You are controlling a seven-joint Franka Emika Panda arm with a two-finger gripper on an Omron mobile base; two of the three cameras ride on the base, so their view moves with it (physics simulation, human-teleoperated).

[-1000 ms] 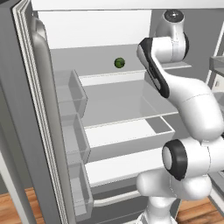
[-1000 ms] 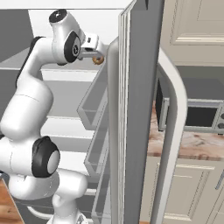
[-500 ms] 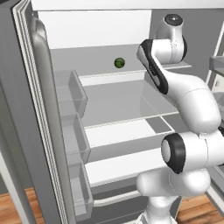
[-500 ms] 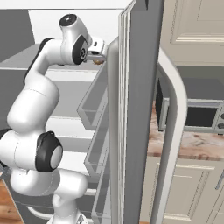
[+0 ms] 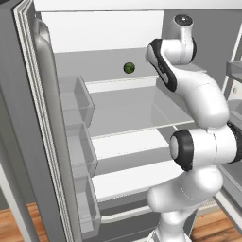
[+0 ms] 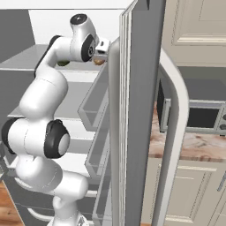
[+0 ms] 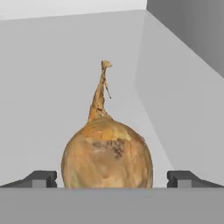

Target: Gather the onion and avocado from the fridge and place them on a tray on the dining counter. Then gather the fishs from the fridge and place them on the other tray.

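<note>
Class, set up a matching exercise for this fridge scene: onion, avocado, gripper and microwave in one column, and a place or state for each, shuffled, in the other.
Things:
1. onion
2. avocado
3. gripper
4. microwave

Places or states:
A. on the marbled counter outside the fridge
B. open
C. between the two fingertips
D. on the upper shelf, left of the arm

Pairs: 1-C, 2-D, 3-B, 4-A

Papery, rough-skinned onion; matt fridge
</note>
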